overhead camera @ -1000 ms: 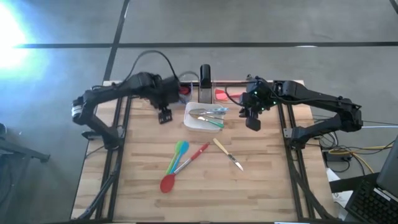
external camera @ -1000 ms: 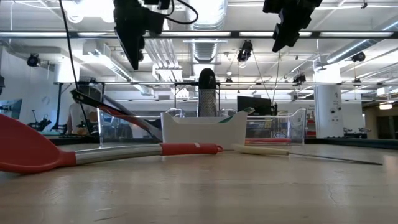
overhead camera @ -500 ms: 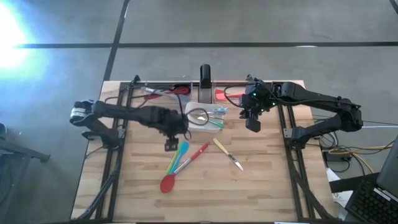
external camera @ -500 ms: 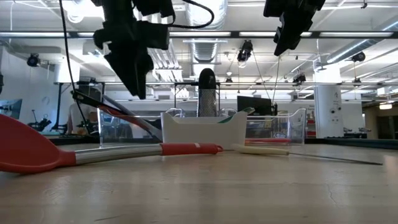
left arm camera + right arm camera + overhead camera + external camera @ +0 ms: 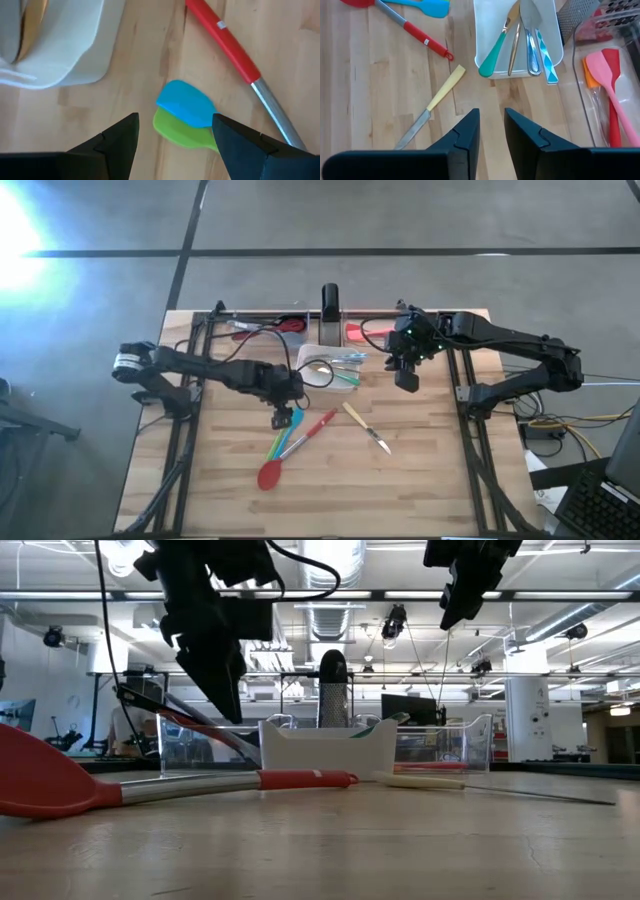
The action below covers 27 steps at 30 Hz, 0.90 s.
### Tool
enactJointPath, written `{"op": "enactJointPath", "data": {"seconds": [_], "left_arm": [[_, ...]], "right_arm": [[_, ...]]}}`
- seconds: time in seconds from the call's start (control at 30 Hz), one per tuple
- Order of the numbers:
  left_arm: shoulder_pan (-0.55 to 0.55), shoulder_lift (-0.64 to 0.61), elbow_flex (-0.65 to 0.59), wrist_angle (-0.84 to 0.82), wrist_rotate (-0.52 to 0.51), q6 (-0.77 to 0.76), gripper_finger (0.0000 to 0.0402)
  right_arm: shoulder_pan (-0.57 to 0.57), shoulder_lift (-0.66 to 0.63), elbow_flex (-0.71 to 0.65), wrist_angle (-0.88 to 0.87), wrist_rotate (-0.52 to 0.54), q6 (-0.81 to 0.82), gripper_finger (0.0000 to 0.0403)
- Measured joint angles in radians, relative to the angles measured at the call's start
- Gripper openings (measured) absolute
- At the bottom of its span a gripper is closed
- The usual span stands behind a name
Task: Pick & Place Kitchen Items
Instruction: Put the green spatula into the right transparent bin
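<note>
- High view gives you the wooden table (image 5: 420, 480) first, with both dark arms reaching in over its far half.
- You see the left arm stretched farther toward the middle than a second ago, when it sat by the back left bin; the right arm has not shifted.
- Your white square dish (image 5: 318, 383) sits at the back centre with cutlery inside, and a clear bin (image 5: 600, 75) beside it holds pink and red spatulas.
- Your left gripper (image 5: 281, 418) now hangs low over the blue spoon (image 5: 187, 103) and the green spoon (image 5: 180, 132) lying under it; its fingers stand apart around nothing.
- Your right gripper (image 5: 407, 378) hovers just right of the dish, fingers parted by a narrow gap, empty.
- Red spoon (image 5: 292, 452) and the pale-handled knife (image 5: 366, 428) lie on the table near the middle.
</note>
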Motion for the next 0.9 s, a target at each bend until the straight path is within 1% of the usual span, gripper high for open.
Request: {"op": "enactJointPath", "data": {"seconds": [0.13, 0.43, 0.63, 0.83, 0.9], "left_arm": [[0.0, 0.0, -0.033, 0.06, 0.027, 0.0, 0.0255], [0.006, 0.01, -0.081, 0.141, 0.031, 0.011, 0.0254], [0.008, 0.08, -0.072, 0.154, 0.065, 0.039, 0.0254], [0.022, 0.173, -0.06, 0.157, 0.067, 0.079, 0.0254], [0.025, 0.198, -0.052, 0.159, 0.082, 0.08, 0.0254]], "right_arm": [[0.0, 0.0, 0.0, 0.006, 0.0, -0.002, 0.0085], [0.0, 0.0, 0.0, 0.02, 0.0, -0.002, 0.0073], [0.0, 0.0, 0.0, 0.037, 0.0, -0.007, 0.0081], [0.0, 0.0, 0.0, 0.043, 0.0, -0.005, 0.0089], [0.0, 0.0, 0.0, 0.043, 0.0, -0.005, 0.0091]]}}
